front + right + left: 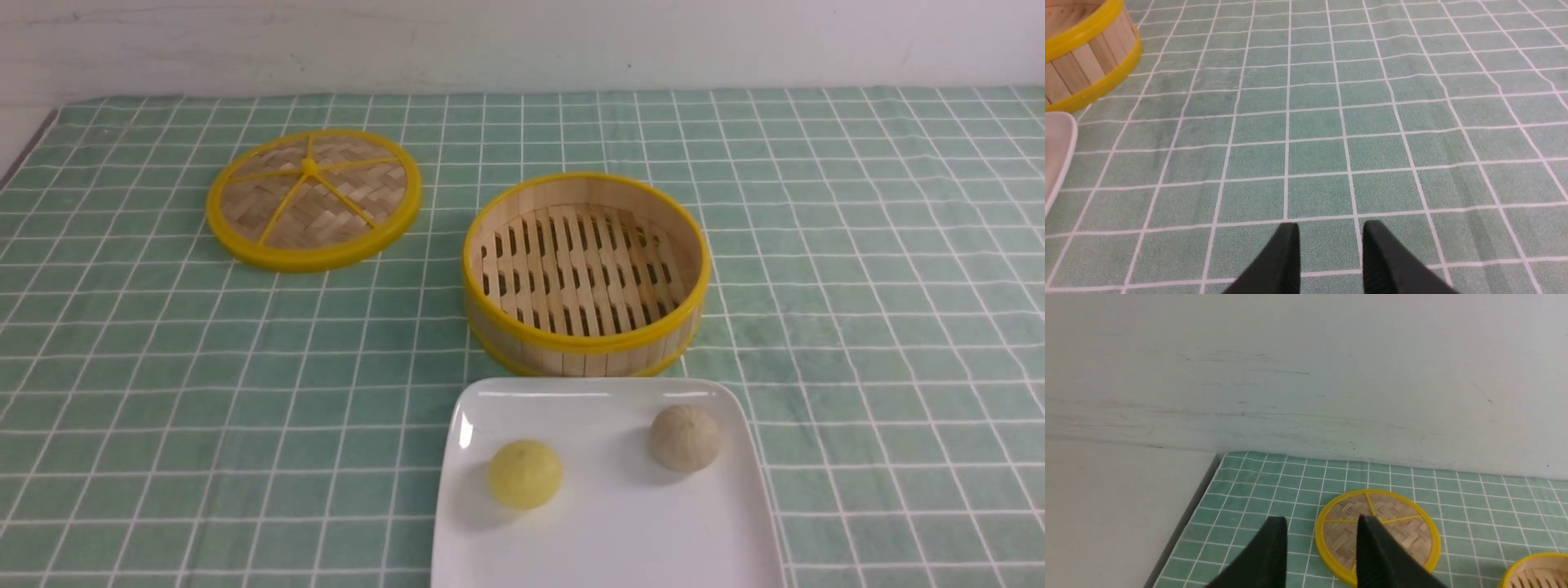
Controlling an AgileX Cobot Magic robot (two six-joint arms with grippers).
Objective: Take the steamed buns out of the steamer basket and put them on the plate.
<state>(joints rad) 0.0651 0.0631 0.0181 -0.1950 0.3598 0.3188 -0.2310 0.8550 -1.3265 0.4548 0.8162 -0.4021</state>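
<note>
Two steamed buns lie on the white plate (604,539) at the front: a pale yellow bun (525,474) on its left part and a beige bun (685,438) on its right. Just behind the plate stands the bamboo steamer basket (584,347) with nothing on its slatted floor. Neither arm shows in the front view. My left gripper (1322,523) is open with nothing between its black fingers, up above the cloth and facing the lid; a corner of the basket (1535,569) shows there. My right gripper (1331,228) is open and holds nothing, over bare cloth to the right of the basket (1084,61) and plate (1057,155).
A flat woven lid (314,198) with a yellow rim lies at the back left; it also shows in the left wrist view as the lid (1404,531). A green checked cloth (882,269) covers the table. A white wall stands behind, and the table's left edge (1184,522) is near the lid.
</note>
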